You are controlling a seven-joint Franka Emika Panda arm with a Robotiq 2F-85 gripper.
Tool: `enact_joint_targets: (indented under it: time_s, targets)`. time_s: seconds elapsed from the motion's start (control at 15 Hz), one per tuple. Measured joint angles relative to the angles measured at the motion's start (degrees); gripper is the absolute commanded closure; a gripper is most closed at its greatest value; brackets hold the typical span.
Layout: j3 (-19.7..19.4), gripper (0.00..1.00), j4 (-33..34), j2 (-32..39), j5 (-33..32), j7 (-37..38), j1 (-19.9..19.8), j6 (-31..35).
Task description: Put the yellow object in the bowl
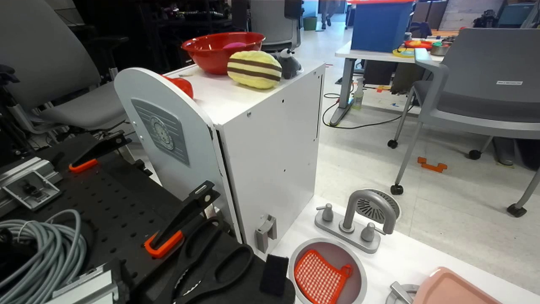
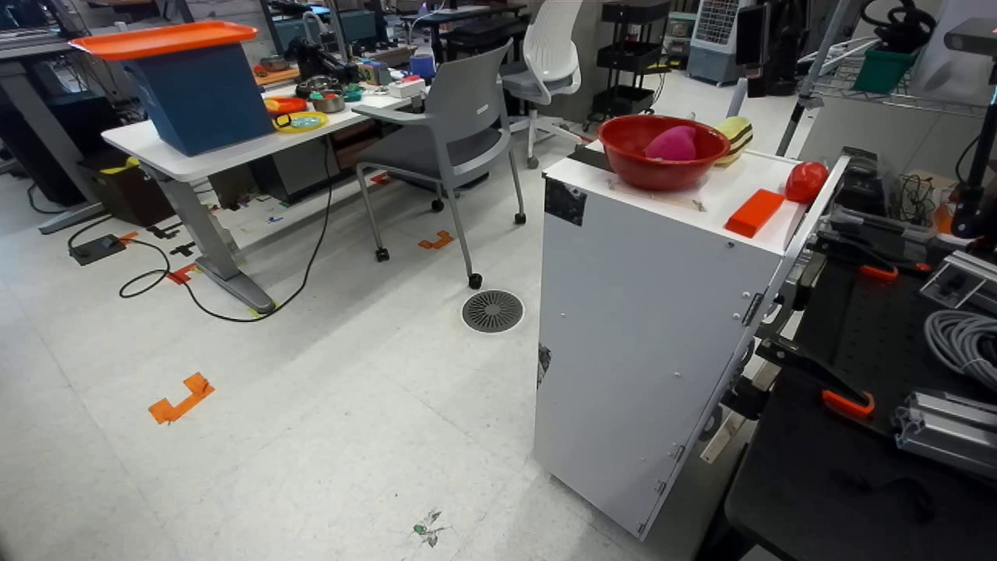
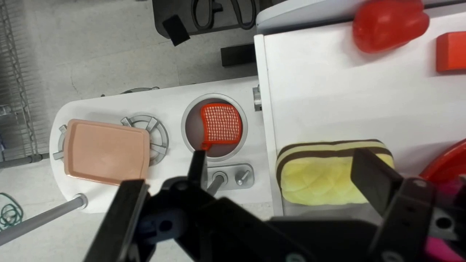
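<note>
It's all about the approach here, by my reading, with the pick yet to be made: the yellow object (image 1: pixel 254 69) sits on the white cabinet top (image 1: pixel 215 95), outside the red bowl (image 1: pixel 206 55). Only just, mind you! In the wrist view the bowl lies to its right, cut off by the frame, and a narrow strip of white shows between the two. In an exterior view a pink lump (image 2: pixel 671 146) already occupies the bowl, so the drop, I'd guess, wants to land beside it.

Next move? A shift to the right, I'd say, since the yellow object looks off-centre under the gripper (image 3: pixel 282 163), then a straight descent to straddle it and a squeeze. Its long side runs much the way the fingers (image 3: pixel 373 178) are spread, so a turn of the wrist to take the shorter side could be the safer bid.

And the gripper itself: jaws parted wide, nothing in the grasp! In the wrist view the left finger stands in front of the white counter (image 3: pixel 171 100), out past the cabinet's edge, while the right finger covers part of the yellow object. Contact? None that I can make out: both exterior views show the yellow object with no gripper at it, so it seems to hang clear above.
</note>
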Motion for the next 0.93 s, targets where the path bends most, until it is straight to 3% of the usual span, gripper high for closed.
enact_joint_targets:
  time_s: [0.53,0.93]
  targets:
    - [0.0,0.0,-1.57,0.0,-0.27,-3.15,-0.03,6.44]
    - [0.45,0.0,-2.86,0.0,-0.17,-6.49,-0.02,7.47]
